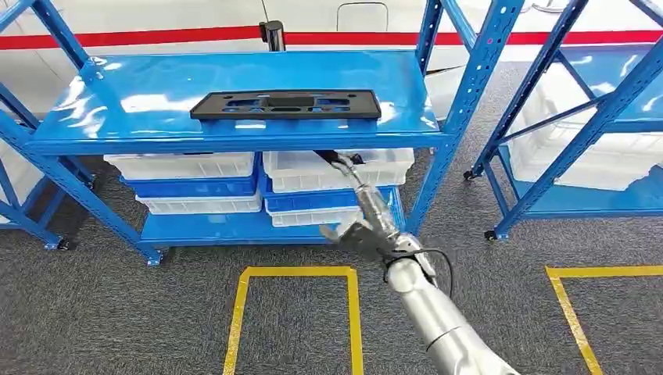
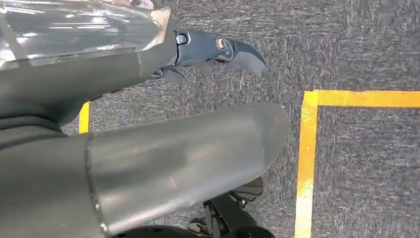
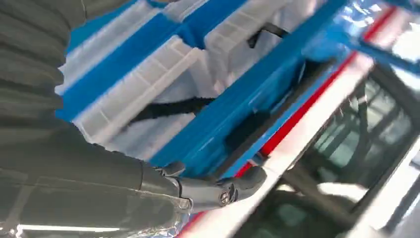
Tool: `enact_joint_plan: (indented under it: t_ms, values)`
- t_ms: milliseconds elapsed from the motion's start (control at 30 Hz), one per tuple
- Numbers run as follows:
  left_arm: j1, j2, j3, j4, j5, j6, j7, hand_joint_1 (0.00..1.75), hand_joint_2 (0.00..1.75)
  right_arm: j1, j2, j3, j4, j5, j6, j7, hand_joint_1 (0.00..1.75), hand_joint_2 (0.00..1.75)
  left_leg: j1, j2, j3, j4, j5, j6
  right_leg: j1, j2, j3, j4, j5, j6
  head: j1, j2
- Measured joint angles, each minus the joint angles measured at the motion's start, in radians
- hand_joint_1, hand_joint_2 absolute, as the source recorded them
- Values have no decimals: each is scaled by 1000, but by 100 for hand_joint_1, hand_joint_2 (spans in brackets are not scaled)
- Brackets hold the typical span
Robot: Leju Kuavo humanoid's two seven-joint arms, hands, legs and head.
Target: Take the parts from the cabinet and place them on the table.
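While the right hand (image 1: 367, 234) reaches out over the grey carpet (image 1: 117, 312) toward the lower level of the blue rack (image 1: 234, 144), its fingers are spread and hold nothing. Two yellow tape outlines (image 1: 297, 273) mark the floor nearest the robot. Just beyond the hand, four white bins (image 1: 336, 168) sit stacked in two piles on the bottom shelf, with dark parts (image 3: 168, 108) lying in them. One flat black plate (image 1: 286, 104) lies higher and farther, on the top shelf, well apart from the hand. Low over the carpet hangs the left hand (image 2: 218, 52), fingers extended, holding nothing
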Motion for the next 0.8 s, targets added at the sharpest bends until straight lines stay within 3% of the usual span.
enact_joint_plan:
  t_ms: [200, 433, 633, 800]
  values:
    - [0, 0, 2, 0, -13, -58, 9, 0, 0, -10, 0, 186, -2, 217, -107, 58, 0, 175, 0, 0, 0, 0, 0, 0, 0, 0, 0, 0, 0, 0, 0, 0]
    - [0, 3, 0, 1, -31, -119, 12, 0, 0, -17, -6, 304, -5, 418, -172, 159, 0, 175, -1, 0, 0, 0, 0, 0, 0, 0, 0, 0, 0, 0, 0, 0]
    - [1, 6, -6, 1, -59, -85, 41, 0, 0, -15, -17, 386, -39, 693, -274, 312, 0, 175, 0, 0, 0, 0, 0, 0, 0, 0, 0, 0, 0, 0, 0, 0]
    - [1, 8, -6, 1, -50, -56, 50, 0, 0, -13, -19, 410, -49, 757, -299, 373, 0, 175, 0, 0, 0, 0, 0, 0, 0, 0, 0, 0, 0, 0, 0, 0]
